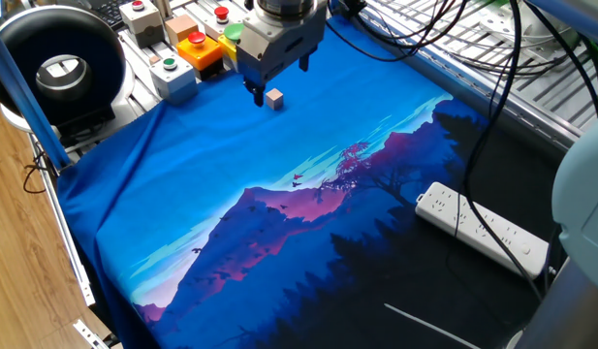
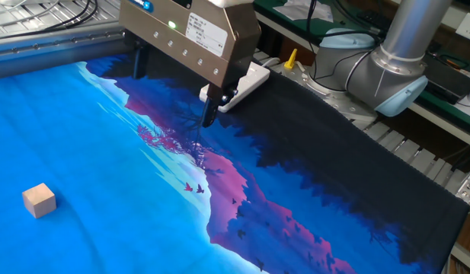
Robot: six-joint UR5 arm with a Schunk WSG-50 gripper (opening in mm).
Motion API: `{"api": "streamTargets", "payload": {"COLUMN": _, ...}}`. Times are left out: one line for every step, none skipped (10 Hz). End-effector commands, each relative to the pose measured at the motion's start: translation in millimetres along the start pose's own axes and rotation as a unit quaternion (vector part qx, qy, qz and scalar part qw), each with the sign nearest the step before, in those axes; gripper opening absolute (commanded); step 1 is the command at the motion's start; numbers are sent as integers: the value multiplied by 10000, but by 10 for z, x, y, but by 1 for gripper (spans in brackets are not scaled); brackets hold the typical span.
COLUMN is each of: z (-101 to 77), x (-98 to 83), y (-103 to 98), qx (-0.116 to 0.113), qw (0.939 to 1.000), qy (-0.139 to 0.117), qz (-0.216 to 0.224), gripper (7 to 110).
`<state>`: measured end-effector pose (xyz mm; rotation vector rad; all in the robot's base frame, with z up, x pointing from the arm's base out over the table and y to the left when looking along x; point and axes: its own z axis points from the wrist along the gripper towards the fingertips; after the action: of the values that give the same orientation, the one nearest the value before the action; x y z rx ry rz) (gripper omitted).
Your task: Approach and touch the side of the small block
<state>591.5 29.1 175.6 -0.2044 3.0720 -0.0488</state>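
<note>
The small block (image 1: 273, 97) is a tiny light-tan wooden cube on the blue part of the printed cloth (image 1: 279, 213), near its far edge. It also shows in the other fixed view (image 2: 39, 200) at the lower left. My gripper (image 1: 280, 83) is open and empty. In one fixed view its left fingertip (image 1: 258, 99) appears just left of the block. In the other fixed view the gripper (image 2: 174, 99) hangs well clear of the block and above the cloth, so I cannot tell whether a finger touches it.
Boxes with coloured push buttons (image 1: 173, 73) and an orange one (image 1: 200, 48) stand behind the cloth, beside a brown box (image 1: 182, 26). A black round device (image 1: 61, 58) is at far left. A white power strip (image 1: 483, 228) lies at right. Cables hang above.
</note>
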Motion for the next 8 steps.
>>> {"api": "streamTargets", "payload": {"z": -6, "x": 91, "y": -208, "qx": 431, "qw": 9984, "qy": 193, "qz": 310, "gripper": 44}}
{"api": "streamTargets", "payload": {"z": -2, "x": 73, "y": -172, "qx": 374, "qw": 9983, "qy": 159, "qz": 427, "gripper": 44}}
{"api": "streamTargets", "payload": {"z": 6, "x": -5, "y": -111, "qx": 241, "qw": 9985, "qy": 7, "qz": 491, "gripper": 44}}
{"api": "streamTargets", "payload": {"z": 9, "x": -55, "y": -52, "qx": 118, "qw": 9985, "qy": -88, "qz": 537, "gripper": 44}}
{"api": "streamTargets", "payload": {"z": 9, "x": -51, "y": -59, "qx": 132, "qw": 9984, "qy": -80, "qz": 536, "gripper": 44}}
{"api": "streamTargets", "payload": {"z": 9, "x": -43, "y": -58, "qx": 131, "qw": 9984, "qy": -64, "qz": 544, "gripper": 44}}
{"api": "streamTargets", "payload": {"z": 7, "x": -43, "y": -54, "qx": 123, "qw": 9984, "qy": -65, "qz": 544, "gripper": 44}}
{"api": "streamTargets", "payload": {"z": 6, "x": -43, "y": -54, "qx": 123, "qw": 9984, "qy": -65, "qz": 552, "gripper": 44}}
